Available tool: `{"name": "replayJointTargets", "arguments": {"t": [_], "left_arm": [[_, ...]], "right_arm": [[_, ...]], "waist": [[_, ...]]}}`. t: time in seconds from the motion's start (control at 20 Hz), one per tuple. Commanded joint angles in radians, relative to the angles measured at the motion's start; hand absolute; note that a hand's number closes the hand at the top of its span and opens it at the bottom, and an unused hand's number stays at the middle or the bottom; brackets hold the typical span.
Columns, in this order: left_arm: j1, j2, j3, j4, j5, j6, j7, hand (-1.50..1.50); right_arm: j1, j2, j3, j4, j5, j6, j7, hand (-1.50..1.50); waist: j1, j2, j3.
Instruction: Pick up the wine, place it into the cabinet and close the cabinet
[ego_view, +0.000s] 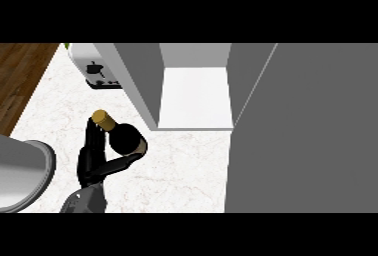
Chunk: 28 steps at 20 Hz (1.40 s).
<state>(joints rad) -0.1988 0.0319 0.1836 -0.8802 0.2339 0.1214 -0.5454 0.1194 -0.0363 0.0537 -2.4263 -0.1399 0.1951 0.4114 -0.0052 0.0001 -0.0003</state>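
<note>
The wine bottle (125, 137) is dark with a gold cap (103, 119) and shows at the left of the head view, over the white counter (177, 170). My left hand (92, 155) is open around it, with fingers along its left side and the thumb curled under its right. The bottle is just left of the cabinet's grey side wall (140, 82). The cabinet stands open, its white shelf (196, 97) bare. Its grey door (303, 130) is swung out and fills the right of the view. My right hand is out of sight.
A white toaster (96, 70) stands at the back left beside the cabinet. A grey rounded vessel (26, 172) sits at the left edge. Brown wooden floor (22, 80) lies beyond the counter's left edge.
</note>
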Motion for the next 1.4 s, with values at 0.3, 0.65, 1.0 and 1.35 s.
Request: {"name": "replayJointTargets", "arguments": {"t": [0.3,0.65,1.0,1.35], "left_arm": [[-0.145,0.029,0.096,0.335,0.076,-0.138,-0.189,-1.50],[-0.136,0.018,0.076,0.387,0.088,-0.191,-0.275,-1.50],[-0.215,0.055,0.120,0.642,0.086,-0.302,-0.421,1.50],[-0.209,0.004,0.079,0.606,0.070,-0.245,-0.411,1.50]], "right_arm": [[0.005,-0.031,-0.076,-0.029,-0.083,0.023,0.023,-1.50],[-0.047,0.001,-0.016,0.060,0.018,0.005,-0.019,-1.50],[0.003,0.024,0.029,0.034,0.042,0.007,-0.035,-1.50],[-0.040,-0.019,-0.077,0.030,-0.054,0.017,0.001,-1.50]], "waist": [[-0.006,0.002,0.000],[0.001,0.001,0.000],[-0.013,0.006,-0.002],[-0.003,0.002,0.000]]}}
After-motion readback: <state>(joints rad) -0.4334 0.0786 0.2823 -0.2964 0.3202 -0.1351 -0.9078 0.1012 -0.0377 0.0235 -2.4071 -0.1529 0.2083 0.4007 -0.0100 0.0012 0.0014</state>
